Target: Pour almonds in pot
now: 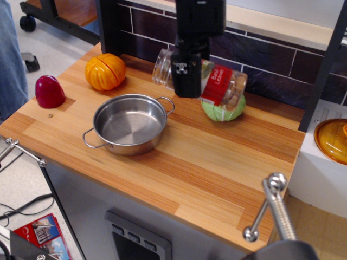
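Observation:
My gripper (187,76) is shut on the clear jar (217,84) with a red and white label. It holds the jar on its side above the counter, mouth end to the left, just right of and above the pot's far rim. Tan almonds (234,95) show through the jar's right end. The pot (129,123), a shallow shiny steel pan with two wire loop handles, sits on the wooden counter and looks empty.
An orange pumpkin toy (105,71) and a dark red toy (49,91) sit at the counter's left. A green cabbage toy (222,110) lies behind the jar. A dark brick-pattern wall (282,59) backs the counter. An orange lidded dish (332,140) stands at far right.

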